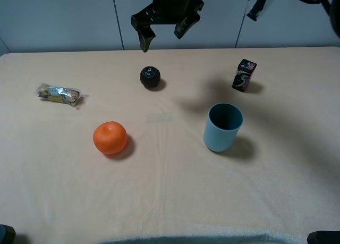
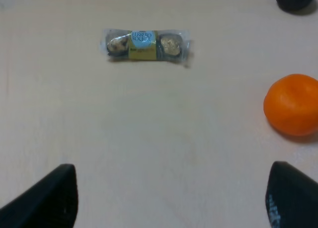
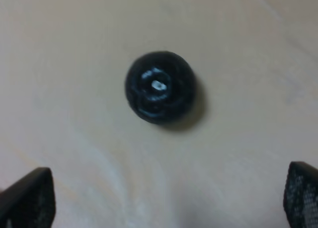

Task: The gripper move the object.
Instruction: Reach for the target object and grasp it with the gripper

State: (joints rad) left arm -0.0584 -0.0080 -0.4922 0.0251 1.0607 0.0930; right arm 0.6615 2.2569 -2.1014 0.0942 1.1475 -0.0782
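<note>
On the wrapper (image 2: 147,45), a round pale-blue label reads "FERRERO ROCHER". The film is clear and two chocolates show inside. Markings on the black box (image 1: 244,75) are pink and white swirls, with a large "5" I can read.

Task item: the object (image 1: 150,77), a glossy black ball with a small pale mark on top. It rests on the far half of the table (image 1: 170,201), between wrapper and box and apart from both.

Tools: the right gripper (image 1: 162,41) hangs above the ball without touching it, fingers spread wide and nothing between them. The left gripper (image 2: 171,198) is likewise spread and holds nothing; the orange (image 2: 292,105) lies off to one side of it.

The blue cup (image 1: 223,127) stands upright, nearer the camera than the box.

Surface: pale peach cloth with faint creases. Behind it, grey wall panels (image 1: 64,15) with vertical seams.
</note>
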